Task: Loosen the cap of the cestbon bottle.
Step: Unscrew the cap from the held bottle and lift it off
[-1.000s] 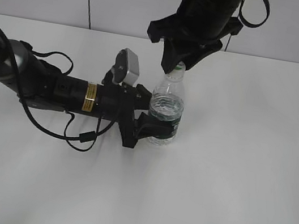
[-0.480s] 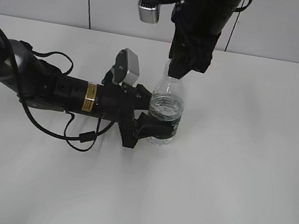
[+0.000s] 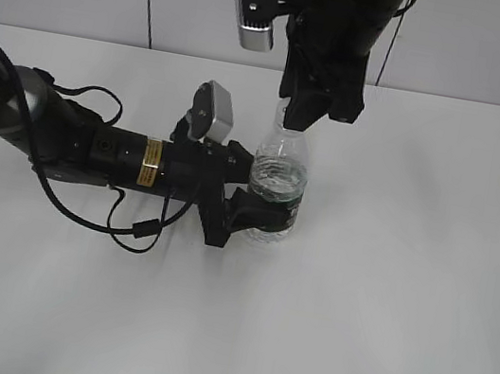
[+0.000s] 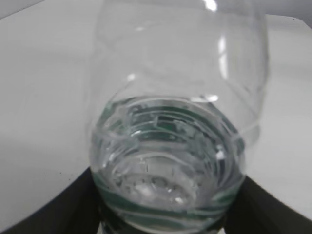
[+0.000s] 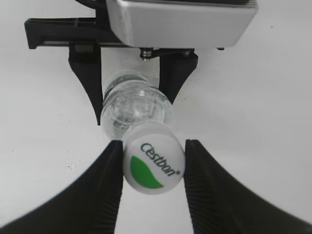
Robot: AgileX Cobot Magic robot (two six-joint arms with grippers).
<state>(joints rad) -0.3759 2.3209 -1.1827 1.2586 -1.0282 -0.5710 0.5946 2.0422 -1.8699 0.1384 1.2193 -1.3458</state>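
Exterior view: two grippers on one upright water bottle at the middle of a white table.

The cestbon bottle (image 3: 277,187) stands upright on the white table (image 3: 406,290), partly filled, its dark green label band low on the body. The left gripper (image 3: 262,203) reaches in level from the left and clasps the bottle around that band, one finger on each side; the left wrist view shows the clear body filling the frame with dark fingers (image 4: 68,209) at both lower corners. The right gripper (image 3: 293,115) hangs straight down over the neck. From the right wrist view, the cap (image 5: 153,164), white with a green leaf mark, sits between the two black fingers (image 5: 105,190), which press against its sides, clenched on it. The cap is on the neck.
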